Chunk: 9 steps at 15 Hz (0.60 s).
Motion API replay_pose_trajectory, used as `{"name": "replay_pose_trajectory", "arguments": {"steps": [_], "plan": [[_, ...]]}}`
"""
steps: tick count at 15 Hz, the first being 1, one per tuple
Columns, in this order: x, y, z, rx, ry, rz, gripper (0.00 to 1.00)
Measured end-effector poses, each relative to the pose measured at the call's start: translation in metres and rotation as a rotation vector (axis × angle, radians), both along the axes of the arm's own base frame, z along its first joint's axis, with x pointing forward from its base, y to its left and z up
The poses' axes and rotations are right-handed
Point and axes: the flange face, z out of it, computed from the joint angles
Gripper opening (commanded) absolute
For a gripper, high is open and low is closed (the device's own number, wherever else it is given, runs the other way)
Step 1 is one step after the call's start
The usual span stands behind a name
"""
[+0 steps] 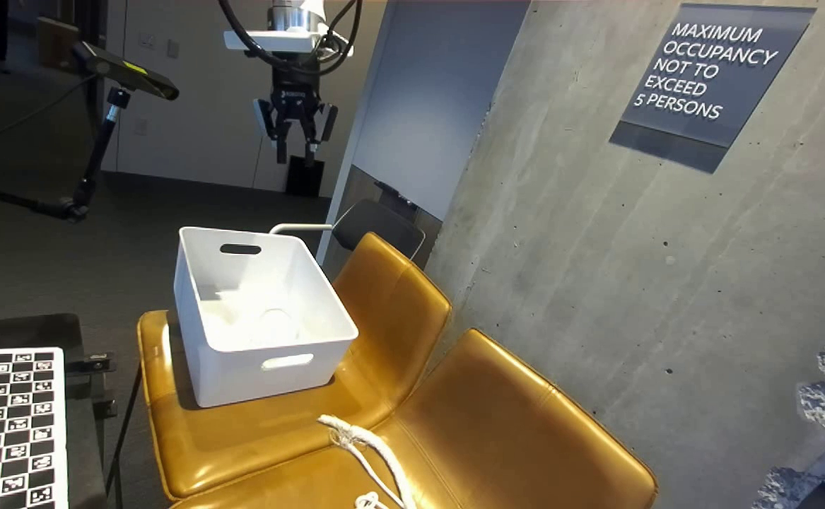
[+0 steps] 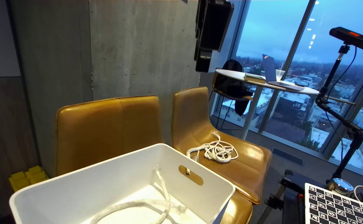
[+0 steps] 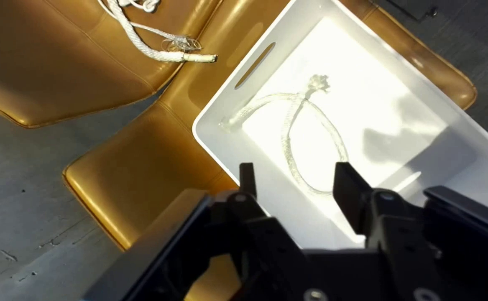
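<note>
My gripper (image 1: 295,152) is black, open and empty, and hangs above a white bin (image 1: 242,382). It also shows in the wrist view (image 3: 294,169), its fingers apart over the bin, and partly at the top of an exterior view (image 2: 203,62). The bin stands on a tan chair seat; its walls show in an exterior view (image 2: 75,193) and the wrist view (image 3: 244,154). A looped white rope (image 3: 287,142) with a frayed end lies on the bin floor, also visible in an exterior view (image 2: 125,204). Another tangled white rope (image 2: 220,153) lies on the neighbouring chair.
Two tan chairs (image 1: 398,283) (image 1: 504,410) stand side by side along a concrete wall (image 1: 638,247). A camera on a jointed stand (image 1: 126,71) and a checkered board (image 1: 9,424) are nearby. A round table (image 2: 231,74) with a laptop (image 2: 269,68) stands by the windows.
</note>
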Motion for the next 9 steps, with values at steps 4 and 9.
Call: {"name": "replay_pose_trajectory", "arguments": {"steps": [4,9], "plan": [[-0.006,-0.036,-0.039,-0.015,0.03,-0.033,1.0],[-0.02,-0.145,-0.107,-0.026,0.092,-0.118,1.0]]}}
